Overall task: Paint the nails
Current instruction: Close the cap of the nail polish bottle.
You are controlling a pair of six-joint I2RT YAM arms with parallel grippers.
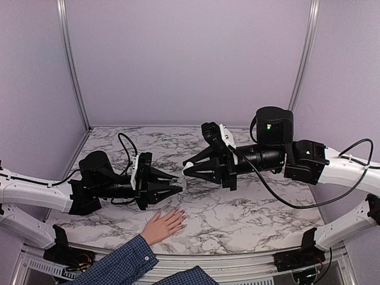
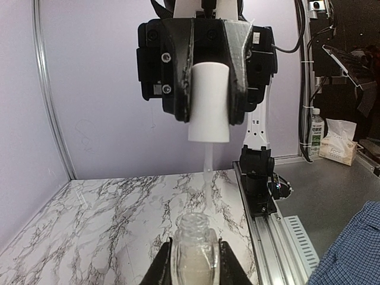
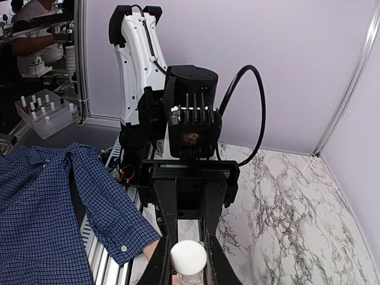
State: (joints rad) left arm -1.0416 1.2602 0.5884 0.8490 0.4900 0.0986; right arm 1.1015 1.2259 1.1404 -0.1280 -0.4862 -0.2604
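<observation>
— Nails (image 1: 180, 214), seen from overhead: where do they lie?
— On the fingertips of the hand (image 1: 163, 225), which rests flat and palm down on the marble table (image 1: 255, 214), just on the near side of the glass bottle (image 1: 180, 184). They are too small to tell whether any coat is on them. A blue plaid sleeve (image 1: 119, 264) runs back off the near edge.
— And the arms?
— Both reach in high from the sides and meet at the bottle. The left gripper (image 1: 178, 187) is clamped on it. The right gripper (image 1: 189, 168), just up and right of the bottle, pinches a white cap (image 1: 187, 165).
— What does the left wrist view give?
— The bottle stands upright between the left fingers, its mouth uncovered. Straight above it in this view hangs the cap, squeezed between the right jaws. A thin pale brush (image 2: 208, 159) points down toward the mouth but stays apart from it. Right of the bottle, past the table's rail, a corner of the sleeve shows. A tissue box (image 2: 338, 148) sits far behind.
— And the right wrist view?
— The cap's round top fills the gap between the right fingers and hides most of the bottle beneath. The left arm (image 3: 191, 113) rises beyond the bottle. Left of the bottle the sleeve's cuff ends at a bare wrist, and the nails cannot be seen. A tray of small vials (image 3: 44, 110) stands far off to the left.
</observation>
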